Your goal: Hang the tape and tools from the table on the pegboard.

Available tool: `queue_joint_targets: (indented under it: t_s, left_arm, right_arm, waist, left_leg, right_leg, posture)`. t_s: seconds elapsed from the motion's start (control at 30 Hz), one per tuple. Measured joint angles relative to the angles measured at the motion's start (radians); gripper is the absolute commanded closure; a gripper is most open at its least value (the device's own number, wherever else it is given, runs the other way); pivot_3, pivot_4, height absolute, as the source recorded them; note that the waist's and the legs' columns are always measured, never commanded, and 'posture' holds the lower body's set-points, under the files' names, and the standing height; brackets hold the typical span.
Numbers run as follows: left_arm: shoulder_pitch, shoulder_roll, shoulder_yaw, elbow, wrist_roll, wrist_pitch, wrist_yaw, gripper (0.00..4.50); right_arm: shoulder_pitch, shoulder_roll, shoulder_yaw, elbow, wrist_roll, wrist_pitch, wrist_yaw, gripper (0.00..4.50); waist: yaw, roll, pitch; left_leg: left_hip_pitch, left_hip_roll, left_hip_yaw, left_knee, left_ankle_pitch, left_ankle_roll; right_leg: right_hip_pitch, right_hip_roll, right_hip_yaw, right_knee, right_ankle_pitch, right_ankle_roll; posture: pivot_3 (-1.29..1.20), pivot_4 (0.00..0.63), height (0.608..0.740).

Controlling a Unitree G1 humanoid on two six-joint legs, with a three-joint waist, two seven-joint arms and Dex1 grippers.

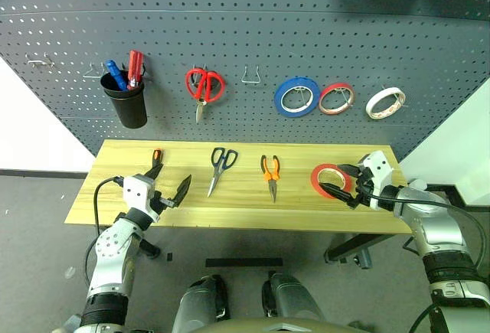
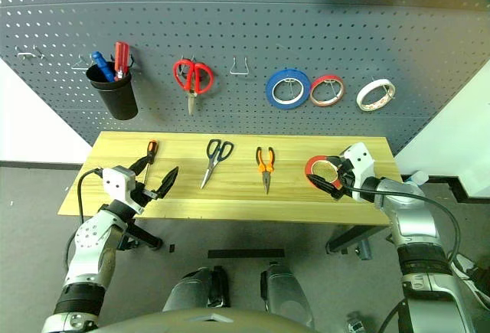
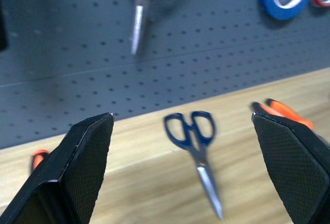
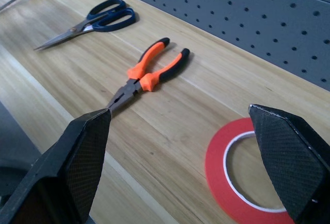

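Note:
The orange-red tape lies flat at the right end of the light wood table. My right gripper is open just beside and over its right rim, one finger on each side, not gripping it; the roll shows between the fingers in the right wrist view. The dark-handled scissors, the orange-and-black pliers and the small screwdriver lie in a row along the table's middle and left. My left gripper hangs open over the table's left front, empty, aimed toward the scissors. The grey pegboard stands behind.
On the pegboard hang a black cup with blue and red screwdrivers, red-handled scissors, a blue roll, a red-rimmed roll and a white roll. A bare hook sits between the scissors and the rolls.

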Motion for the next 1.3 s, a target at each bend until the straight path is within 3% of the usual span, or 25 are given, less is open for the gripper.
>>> queue_joint_targets:
  t_s: [0.5, 1.3]
  left_arm:
    - [0.042, -0.016, -0.047, -0.120, -0.008, 0.072, -0.019, 0.00]
    - [-0.061, -0.004, -0.049, 0.018, 0.063, 0.042, 0.013, 0.00]
  right_arm:
    - [-0.035, -0.002, 0.020, 0.051, -0.013, 0.012, 0.009, 0.03]
    - [-0.199, -0.017, 0.084, 0.229, -0.091, 0.053, 0.027, 0.03]
  waist:
    - [0.000, 0.000, -0.001]
    - [0.001, 0.000, -0.007]
  left_leg:
    - [0.000, 0.000, 0.000, 0.000, 0.000, 0.000]
    - [0.000, 0.000, 0.000, 0.001, 0.001, 0.001]
  right_leg:
    - [0.000, 0.000, 0.000, 0.000, 0.000, 0.000]
    - [0.001, 0.001, 0.000, 0.001, 0.000, 0.001]
  posture:
    - [-0.09, 0.078, 0.740]
    - [-0.06, 0.075, 0.740]
